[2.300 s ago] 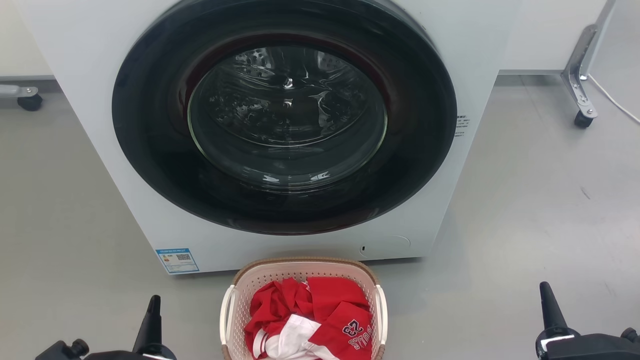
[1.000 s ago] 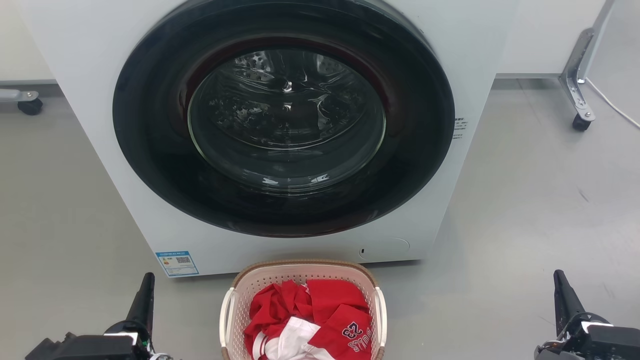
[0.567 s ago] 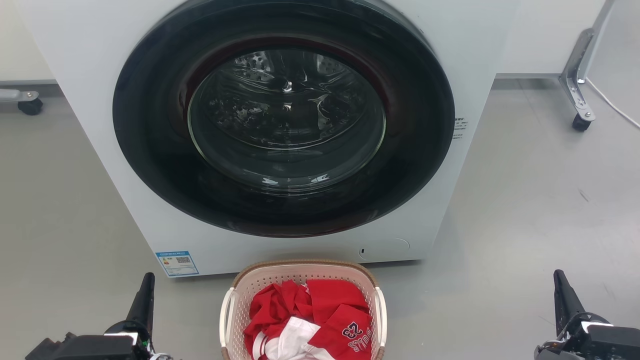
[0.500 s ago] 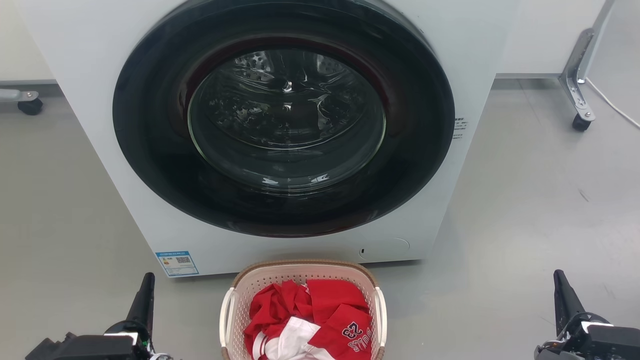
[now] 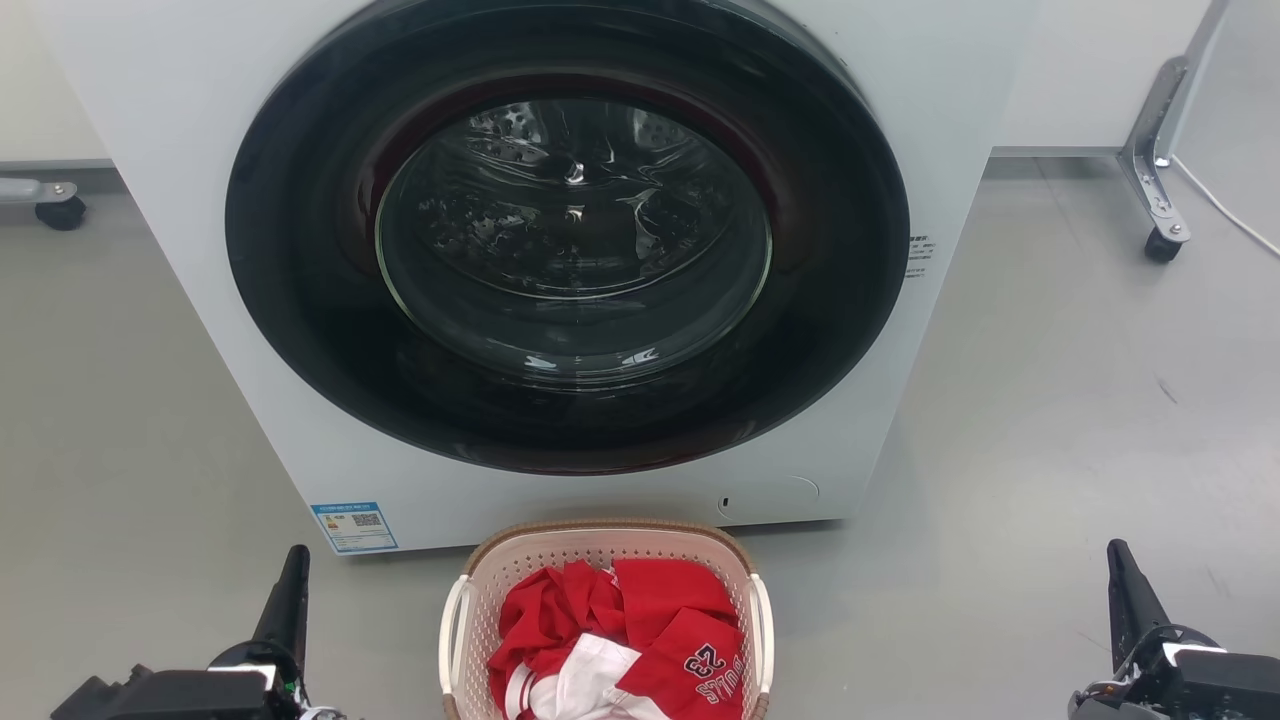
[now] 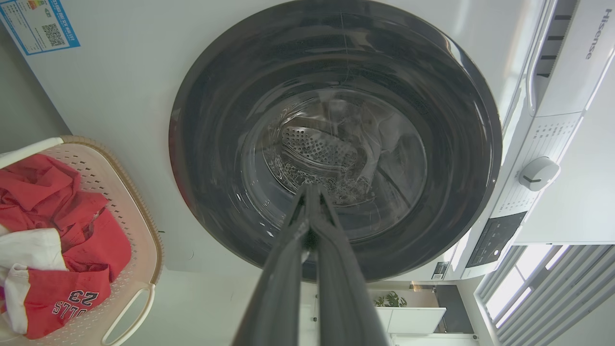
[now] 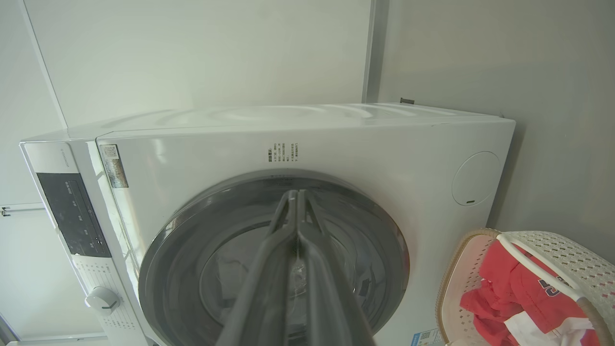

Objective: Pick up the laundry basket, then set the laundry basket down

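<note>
Laundry basket (image 5: pixel 605 524) is down on the grey floor (image 5: pixel 1050 450), bottom centre of the head view, parked just in front of the white washer (image 5: pixel 170 150) and below its big round dark door (image 5: pixel 570 240).

Sweeping from the left: a small black caster (image 5: pixel 60 210) sits at the far edge. Nearer, low left, the left gripper (image 5: pixel 296 562) points up. Its wrist view settles the question: the two dark fingers (image 6: pixel 286 269) are pressed together with nothing between them, aimed at the door glass. It stands well apart from the basket.

Next comes a blue label (image 5: pixel 347 523) on the washer's lower left corner. Then the laundry basket itself: brown woven-look rim, perforated cream walls, a white handle (image 5: pixel 452 620) on either side, neither one touched. Inside is a crumpled red and white jersey (image 5: pixel 640 610) with 23 showing.

Over to the right, the right gripper (image 5: pixel 1120 560) also points up, well clear of the basket, fingers (image 7: pixel 266 278) closed tight on nothing in its own wrist view. Far right, a wheeled metal leg (image 5: pixel 1155 130) and a white cable (image 5: pixel 1230 205) trailing across the floor.
</note>
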`<state>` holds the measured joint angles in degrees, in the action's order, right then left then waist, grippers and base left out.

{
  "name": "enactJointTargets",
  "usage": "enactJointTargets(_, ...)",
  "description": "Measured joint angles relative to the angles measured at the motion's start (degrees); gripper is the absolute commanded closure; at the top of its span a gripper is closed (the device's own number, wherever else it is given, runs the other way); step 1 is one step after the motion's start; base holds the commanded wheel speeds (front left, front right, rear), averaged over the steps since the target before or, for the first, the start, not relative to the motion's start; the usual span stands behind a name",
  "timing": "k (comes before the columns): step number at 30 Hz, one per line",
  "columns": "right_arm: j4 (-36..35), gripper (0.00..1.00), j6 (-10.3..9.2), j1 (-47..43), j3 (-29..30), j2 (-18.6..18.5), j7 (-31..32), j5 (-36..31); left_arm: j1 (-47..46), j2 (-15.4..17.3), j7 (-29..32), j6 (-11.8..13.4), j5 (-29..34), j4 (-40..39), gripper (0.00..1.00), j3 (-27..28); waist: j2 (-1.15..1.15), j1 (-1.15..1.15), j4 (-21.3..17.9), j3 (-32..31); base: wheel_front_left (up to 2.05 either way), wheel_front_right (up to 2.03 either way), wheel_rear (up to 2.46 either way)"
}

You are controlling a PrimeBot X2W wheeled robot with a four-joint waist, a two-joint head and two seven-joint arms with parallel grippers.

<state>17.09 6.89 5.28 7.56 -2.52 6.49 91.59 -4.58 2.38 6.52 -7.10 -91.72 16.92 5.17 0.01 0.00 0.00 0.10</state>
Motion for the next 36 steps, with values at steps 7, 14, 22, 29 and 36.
enactJointTargets(7, 0.0, 1.00, 0.00, 0.0, 0.0, 0.0, 0.0, 0.0, 0.0, 0.0, 0.0, 0.0, 0.0, 0.0, 1.00, 0.0, 0.00, 0.00, 0.0, 0.0, 0.00, 0.00, 0.00)
enactJointTargets(14, 0.0, 1.00, 0.00, 0.0, 0.0, 0.0, 0.0, 0.0, 0.0, 0.0, 0.0, 0.0, 0.0, 0.0, 1.00, 0.0, 0.00, 0.00, 0.0, 0.0, 0.00, 0.00, 0.00)
enactJointTargets(22, 0.0, 1.00, 0.00, 0.0, 0.0, 0.0, 0.0, 0.0, 0.0, 0.0, 0.0, 0.0, 0.0, 0.0, 1.00, 0.0, 0.00, 0.00, 0.0, 0.0, 0.00, 0.00, 0.00)
enactJointTargets(29, 0.0, 1.00, 0.00, 0.0, 0.0, 0.0, 0.0, 0.0, 0.0, 0.0, 0.0, 0.0, 0.0, 0.0, 1.00, 0.0, 0.00, 0.00, 0.0, 0.0, 0.00, 0.00, 0.00)
enactJointTargets(36, 0.0, 1.00, 0.00, 0.0, 0.0, 0.0, 0.0, 0.0, 0.0, 0.0, 0.0, 0.0, 0.0, 0.0, 1.00, 0.0, 0.00, 0.00, 0.0, 0.0, 0.00, 0.00, 0.00)
